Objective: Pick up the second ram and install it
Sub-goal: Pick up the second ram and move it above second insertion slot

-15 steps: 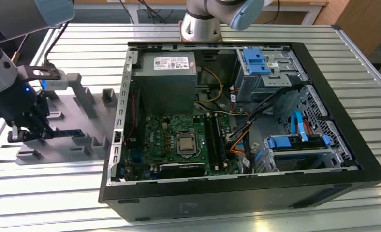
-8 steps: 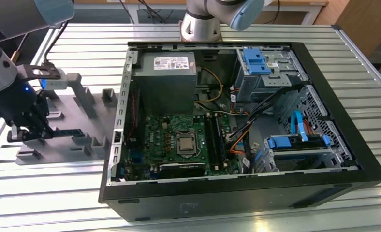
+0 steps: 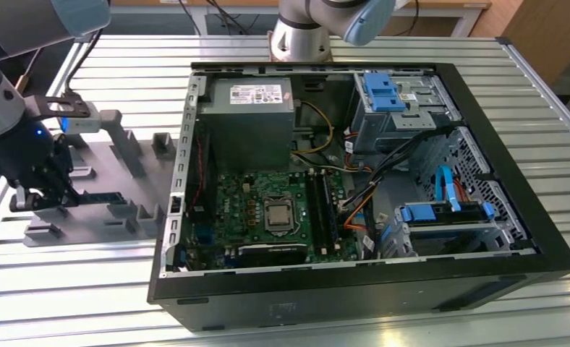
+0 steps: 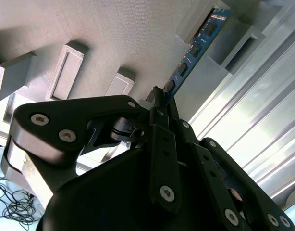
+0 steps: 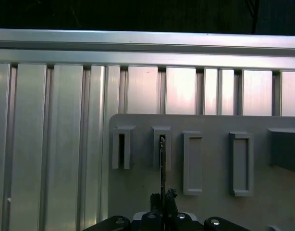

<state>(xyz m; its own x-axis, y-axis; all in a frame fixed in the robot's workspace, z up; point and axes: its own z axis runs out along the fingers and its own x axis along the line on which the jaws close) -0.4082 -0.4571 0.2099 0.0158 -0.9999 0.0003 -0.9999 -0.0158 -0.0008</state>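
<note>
Blue second ram partly behind fingers

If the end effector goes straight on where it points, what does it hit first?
The blue RAM stick, directly ahead of the end effector; the grey tray lies just beyond. Depth unclear.

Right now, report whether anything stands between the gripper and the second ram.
Nothing visible does. In the second wrist view the gripper is closed on the near end of the second ram, whose far end reaches a slotted block of the grey tray.
</note>
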